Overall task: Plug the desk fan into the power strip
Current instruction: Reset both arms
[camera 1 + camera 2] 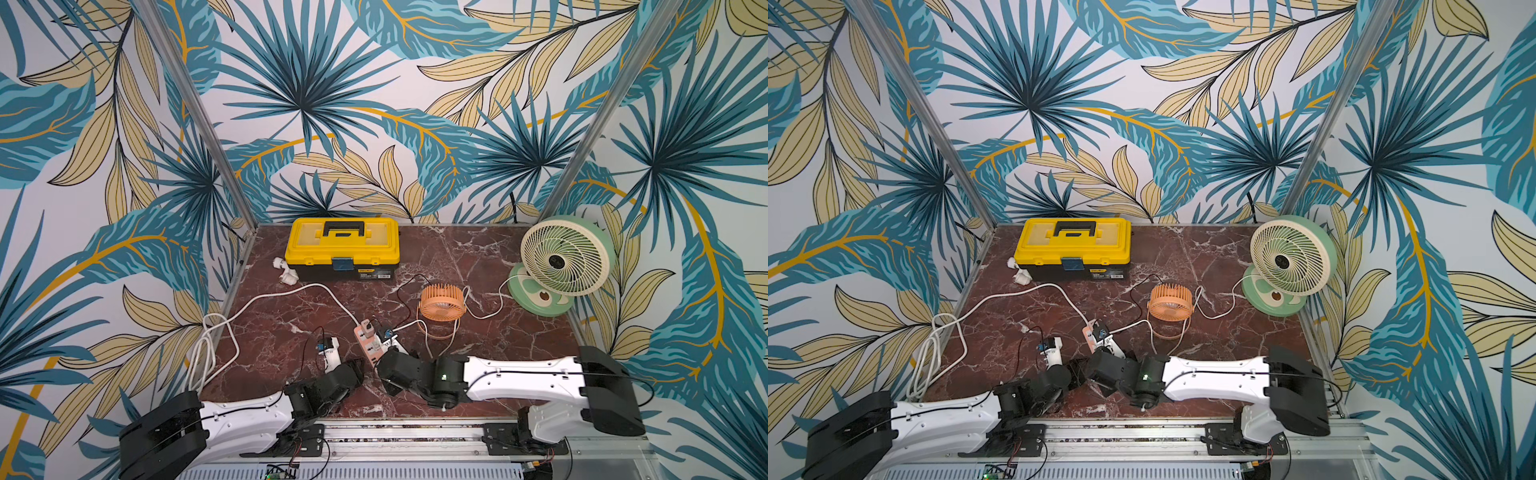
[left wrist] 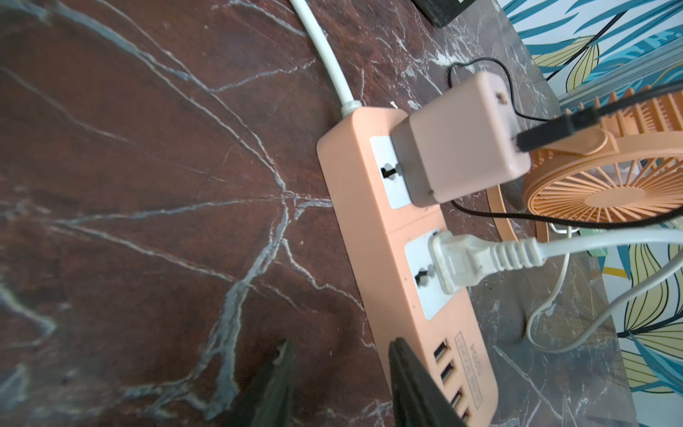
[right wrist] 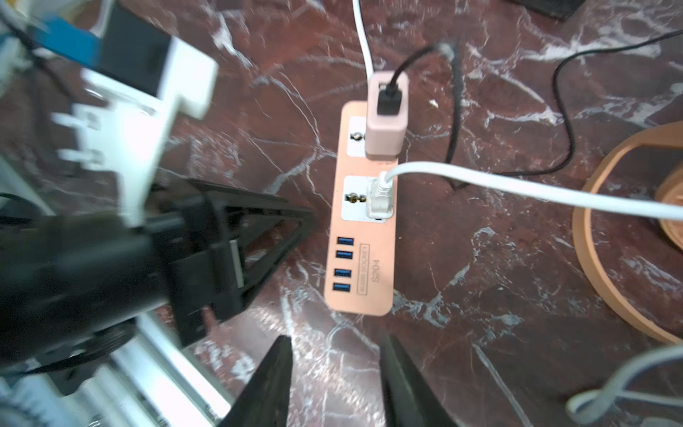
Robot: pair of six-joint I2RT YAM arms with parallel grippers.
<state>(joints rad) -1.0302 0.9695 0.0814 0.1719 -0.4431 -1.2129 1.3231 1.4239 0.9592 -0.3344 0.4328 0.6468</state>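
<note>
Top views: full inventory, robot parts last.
Toolbox: 1, yellow-black, table rear.
Plastic fitting: 1, white, beside toolbox.
Desk fan: 1, green-cream, rear right corner.
Small fan: 1, orange, mid-table.
Power strip: 1, salmon, near both grippers.
Strip cord: 1, white, off left table edge.
USB adapter: 1, pink, socket at cord end.
Plug: 1, white, socket beside USB ports.
Left gripper: 1, black, open, beside strip.
Right gripper: 1, black, open, at strip's USB end.
</note>
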